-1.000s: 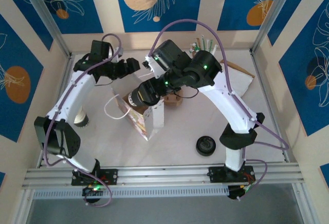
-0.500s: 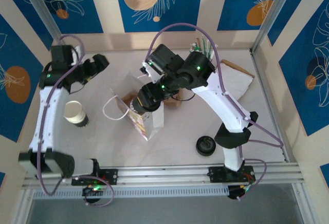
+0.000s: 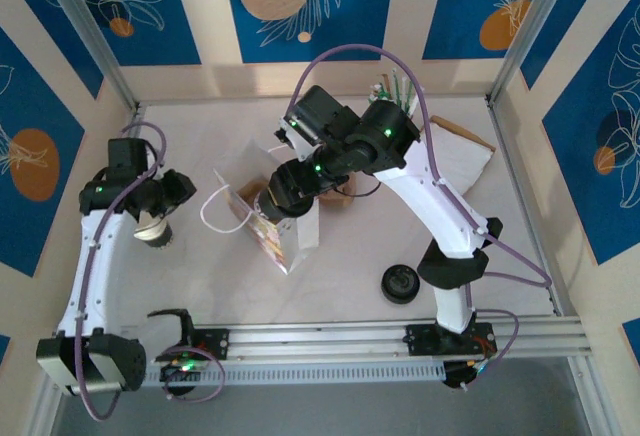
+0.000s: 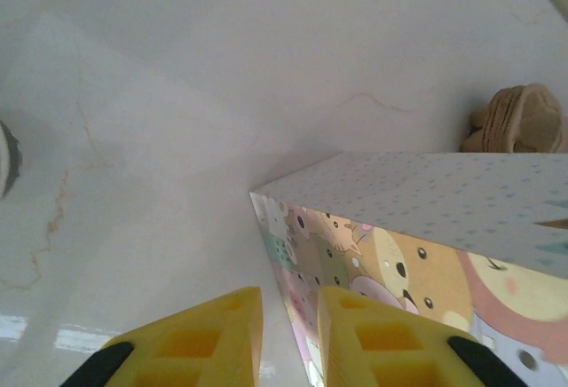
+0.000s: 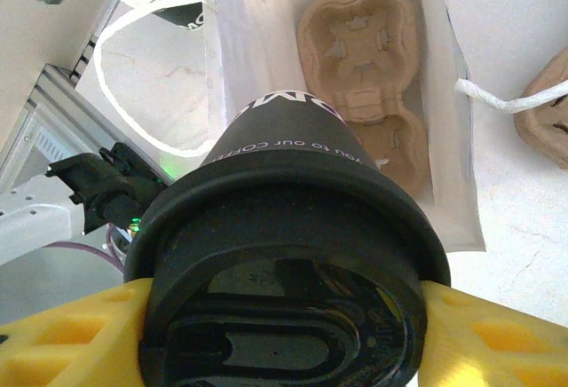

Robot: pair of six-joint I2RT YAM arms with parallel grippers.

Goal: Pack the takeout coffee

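The left fingers (image 4: 204,343) have drawn almost together on nothing and swung away from the bag (image 3: 292,241). They now sit well to its left, above a lidless paper cup (image 3: 153,229). The right fingers (image 5: 71,334) stay clamped on the coffee (image 5: 293,227) at its black lid, just over the bag's open mouth, with a pulp carrier (image 5: 359,50) inside below. The bag probably stands unsupported for the lowering.
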